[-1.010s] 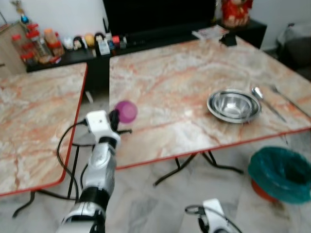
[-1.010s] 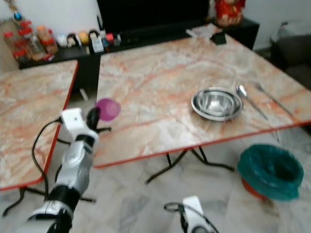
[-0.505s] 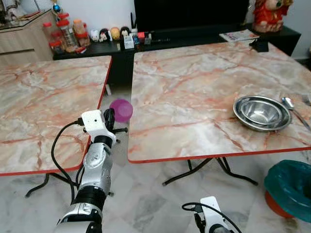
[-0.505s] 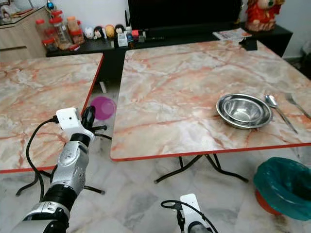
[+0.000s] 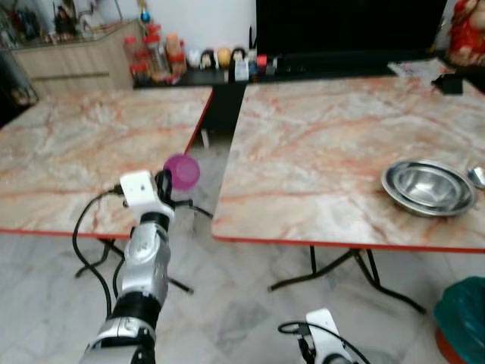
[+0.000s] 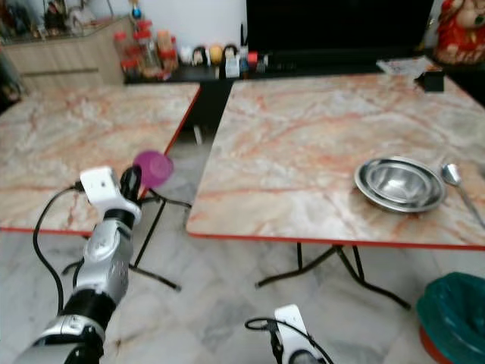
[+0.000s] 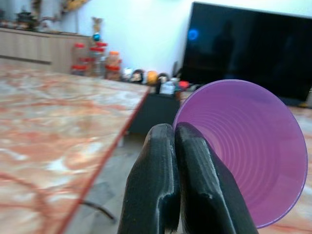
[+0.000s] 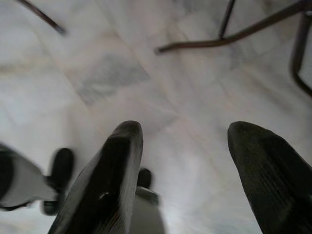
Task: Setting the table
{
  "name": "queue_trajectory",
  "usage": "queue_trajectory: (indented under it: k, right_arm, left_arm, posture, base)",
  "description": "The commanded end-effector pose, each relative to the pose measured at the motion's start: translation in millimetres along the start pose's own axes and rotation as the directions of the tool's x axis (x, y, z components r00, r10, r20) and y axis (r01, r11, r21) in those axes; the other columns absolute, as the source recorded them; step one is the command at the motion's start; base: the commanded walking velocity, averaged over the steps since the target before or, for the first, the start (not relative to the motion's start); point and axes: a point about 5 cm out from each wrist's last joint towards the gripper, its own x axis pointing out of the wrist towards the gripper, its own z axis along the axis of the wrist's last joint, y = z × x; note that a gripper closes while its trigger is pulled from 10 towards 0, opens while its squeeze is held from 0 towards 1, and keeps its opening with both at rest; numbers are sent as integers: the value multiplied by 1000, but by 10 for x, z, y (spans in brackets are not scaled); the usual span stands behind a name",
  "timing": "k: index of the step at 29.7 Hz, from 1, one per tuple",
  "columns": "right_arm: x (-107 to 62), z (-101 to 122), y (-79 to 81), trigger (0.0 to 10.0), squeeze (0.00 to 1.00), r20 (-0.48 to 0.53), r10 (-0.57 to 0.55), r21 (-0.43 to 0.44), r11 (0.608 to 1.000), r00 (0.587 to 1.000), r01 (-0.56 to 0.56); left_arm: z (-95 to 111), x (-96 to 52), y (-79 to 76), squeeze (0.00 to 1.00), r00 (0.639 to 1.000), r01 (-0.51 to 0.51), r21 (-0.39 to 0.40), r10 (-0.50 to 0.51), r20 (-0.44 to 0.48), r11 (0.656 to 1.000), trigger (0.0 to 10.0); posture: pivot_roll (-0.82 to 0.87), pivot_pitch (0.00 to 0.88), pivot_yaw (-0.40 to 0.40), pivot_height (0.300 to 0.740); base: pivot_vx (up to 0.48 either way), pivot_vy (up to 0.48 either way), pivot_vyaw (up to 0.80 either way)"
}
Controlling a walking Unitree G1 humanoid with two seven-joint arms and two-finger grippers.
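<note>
We log the left claw (image 5: 168,184) clamped on the purple cup's (image 5: 182,171) rim, cup held over the floor gap between the 2 tables. The right table (image 5: 318,152) lies right of the cup; its steel bowl (image 5: 428,186) sits far right. The right claw (image 8: 183,161) hangs spread, empty, above the floor.

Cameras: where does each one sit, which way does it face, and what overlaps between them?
Left eye: head, looking forward and down at two marble tables; left arm holds a purple cup.
Right eye: same head, same scene; steel bowl on the right-hand table.
Left wrist: along the left gripper, pinched on the cup rim, facing the TV.
Right wrist: along the right gripper, open, facing the floor.
Shared: cup, tables, TV.
</note>
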Motion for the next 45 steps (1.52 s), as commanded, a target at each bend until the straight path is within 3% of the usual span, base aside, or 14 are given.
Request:
queue_trajectory:
  k: [1,4,25,45]
  right_arm:
    - [13,53,101,10000,0,12,24,-4,1000,1000,-24]
    - [12,51,103,10000,0,12,25,2,1000,1000,-25]
    - [11,35,86,10000,0,-1,4,50,999,1000,-4]
    - [6,15,83,10000,0,-4,-2,53,999,1000,2]
  left_arm:
    - [19,-19,132,0,1000,-29,31,28,3,999,10000]
    - [20,-20,134,0,1000,-29,31,29,3,999,10000]
    - [15,-24,109,0,1000,-10,19,10,1,1000,10000]
    - [-6,-37,46,0,999,32,-2,-32,-10,999,10000]
  posture:
    - [-16,12,79,740]
    - [-15,13,79,740]
    - [-18,16,80,740]
    - [-21,26,85,740]
  base:
    - [0,-352,794]
    - [0,-352,794]
    - [0,-345,-38]
    - [0,0,-144]
